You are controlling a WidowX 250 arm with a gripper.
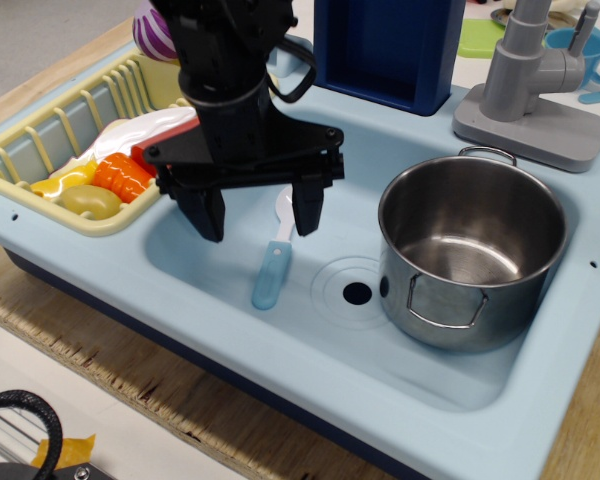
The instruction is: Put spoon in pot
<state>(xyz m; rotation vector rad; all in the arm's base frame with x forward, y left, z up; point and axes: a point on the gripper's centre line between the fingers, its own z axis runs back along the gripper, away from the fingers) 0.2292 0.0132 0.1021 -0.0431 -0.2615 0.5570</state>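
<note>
Blue-handled spoon [271, 272] lies beneath spread gripper [257, 218].

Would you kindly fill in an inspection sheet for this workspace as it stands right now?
Surface: light blue toy sink set in a wooden counter; drain hole open.
Spoon: spoon lies flat in the basin, blue handle toward the camera, bowl partly hidden by the gripper.
Pot: pot upright in the basin, right of the drain, empty.
Clutter: yellow dish rack holding toy food; grey faucet; dark blue box.
Gripper: gripper open, fingers well above the spoon, not gripping it.
Cables: black cable at the bottom-left corner.
Surroundings: coloured items behind the faucet, unclear.
</note>
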